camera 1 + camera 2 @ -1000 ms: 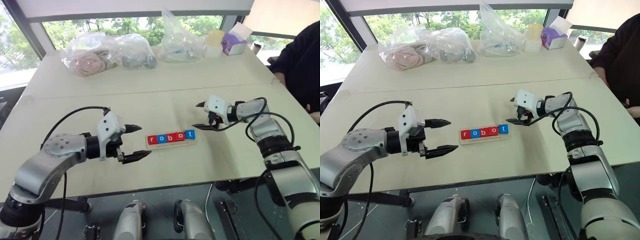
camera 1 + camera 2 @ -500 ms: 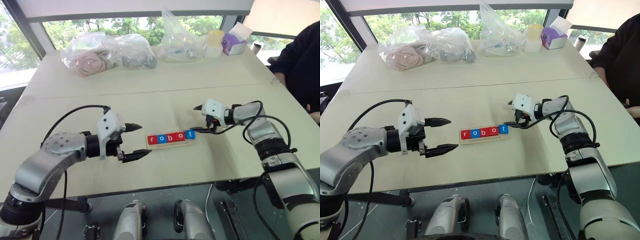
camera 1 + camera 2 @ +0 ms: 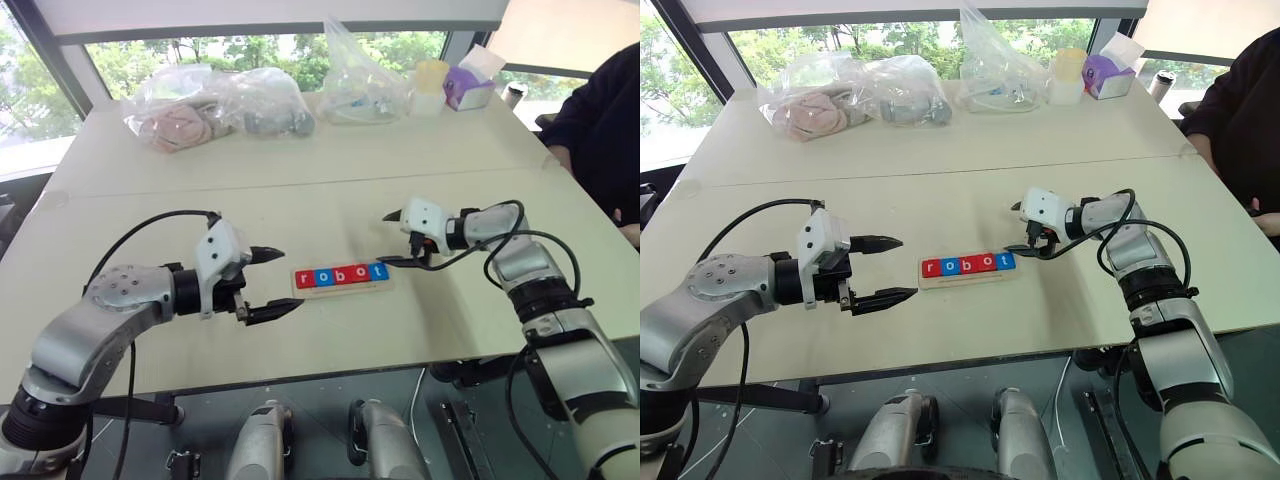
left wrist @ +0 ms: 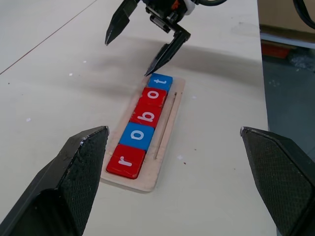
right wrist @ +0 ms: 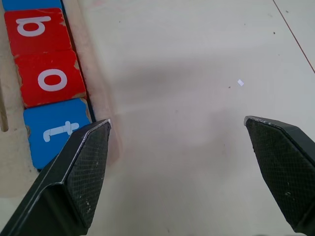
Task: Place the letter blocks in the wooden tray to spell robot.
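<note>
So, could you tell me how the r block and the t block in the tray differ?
The r block is red; the t block is blue. The r block sits at the wooden tray's end near the left hand; the t block sits at the opposite end, beside the right hand. Both lie flat with white letters.

The wooden tray (image 4: 166, 132) is long, thin and pale; it lies flat on the desk (image 3: 330, 190); five letter blocks (image 4: 143, 125) sit in it side by side, touching; red r, blue o, red b, red o, blue t; they spell robot.
</note>
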`<state>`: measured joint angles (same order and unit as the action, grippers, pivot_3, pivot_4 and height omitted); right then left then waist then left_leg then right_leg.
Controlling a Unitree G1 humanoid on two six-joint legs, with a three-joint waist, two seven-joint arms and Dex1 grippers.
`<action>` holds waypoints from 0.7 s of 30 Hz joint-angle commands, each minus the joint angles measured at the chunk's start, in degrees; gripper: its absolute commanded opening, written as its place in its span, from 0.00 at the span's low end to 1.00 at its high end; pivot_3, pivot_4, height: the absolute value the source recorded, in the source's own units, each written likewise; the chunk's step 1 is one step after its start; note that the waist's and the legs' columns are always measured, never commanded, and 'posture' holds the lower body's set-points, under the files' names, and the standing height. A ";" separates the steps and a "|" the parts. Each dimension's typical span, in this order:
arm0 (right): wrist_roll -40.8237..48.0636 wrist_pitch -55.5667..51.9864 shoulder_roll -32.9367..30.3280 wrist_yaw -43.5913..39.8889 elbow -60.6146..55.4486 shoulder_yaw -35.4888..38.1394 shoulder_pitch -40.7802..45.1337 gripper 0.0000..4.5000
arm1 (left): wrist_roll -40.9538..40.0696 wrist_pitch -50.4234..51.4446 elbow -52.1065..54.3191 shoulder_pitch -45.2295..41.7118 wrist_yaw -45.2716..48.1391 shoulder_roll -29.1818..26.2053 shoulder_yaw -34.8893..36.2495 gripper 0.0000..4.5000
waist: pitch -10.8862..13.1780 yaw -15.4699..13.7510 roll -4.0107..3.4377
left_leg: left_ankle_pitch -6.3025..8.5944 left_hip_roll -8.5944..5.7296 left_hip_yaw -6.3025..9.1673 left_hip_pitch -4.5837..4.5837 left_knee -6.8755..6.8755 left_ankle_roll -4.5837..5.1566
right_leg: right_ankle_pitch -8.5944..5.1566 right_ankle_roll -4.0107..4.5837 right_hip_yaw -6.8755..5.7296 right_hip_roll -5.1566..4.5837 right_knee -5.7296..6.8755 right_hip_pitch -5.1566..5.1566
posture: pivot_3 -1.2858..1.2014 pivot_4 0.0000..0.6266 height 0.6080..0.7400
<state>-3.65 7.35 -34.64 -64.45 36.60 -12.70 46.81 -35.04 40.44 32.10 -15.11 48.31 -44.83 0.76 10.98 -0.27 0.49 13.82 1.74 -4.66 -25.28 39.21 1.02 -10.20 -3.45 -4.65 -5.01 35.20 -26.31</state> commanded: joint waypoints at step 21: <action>24.95 -47.47 -21.40 -4.35 -52.67 19.16 -26.24 0.99 | -4.34 2.54 2.60 7.31 -0.95 -4.40 10.56 1.00 | 0.00 -0.22 -0.03 | 0.09 0.14 0.00 0.18 -0.04 -0.13 | -0.05 -0.03 -0.02 -0.04 -0.07 0.00 | 0.52 0.24 0.89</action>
